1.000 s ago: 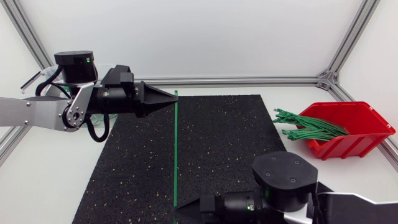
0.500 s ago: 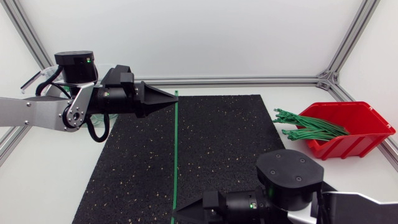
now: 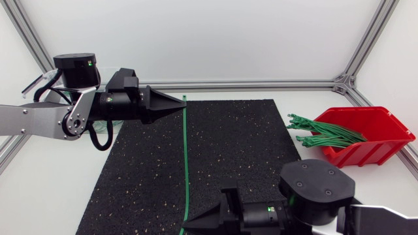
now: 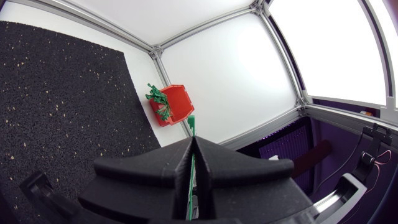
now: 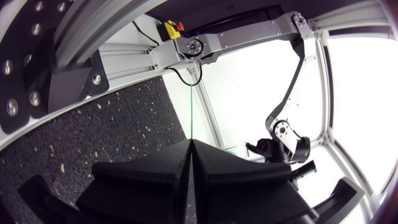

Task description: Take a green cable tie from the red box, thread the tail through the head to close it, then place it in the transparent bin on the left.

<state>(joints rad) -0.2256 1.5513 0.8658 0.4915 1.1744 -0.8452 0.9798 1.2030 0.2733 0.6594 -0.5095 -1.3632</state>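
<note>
A long green cable tie [image 3: 185, 163] stretches straight over the black mat [image 3: 144, 170], held at both ends. My left gripper [image 3: 183, 104] is shut on its far end, where the head pokes just past the fingertips. At the front edge my right gripper [image 3: 187, 226] is shut on the near end. In the left wrist view the tie [image 4: 191, 124] sticks out ahead of the closed gripper [image 4: 191, 140], with the red box [image 4: 175, 106] beyond. In the right wrist view the tie [image 5: 189, 112] runs ahead from the closed gripper [image 5: 191, 142]. The transparent bin [image 3: 34, 83] shows partly behind my left arm.
The red box [image 3: 372, 140] at the right holds several more green cable ties [image 3: 323, 132], some hanging over its left rim. The aluminium frame rail [image 3: 261, 84] runs along the back of the table.
My right gripper has shut on the tie's near end, and it has turned while staying in nearly the same place. The left arm has barely moved.
</note>
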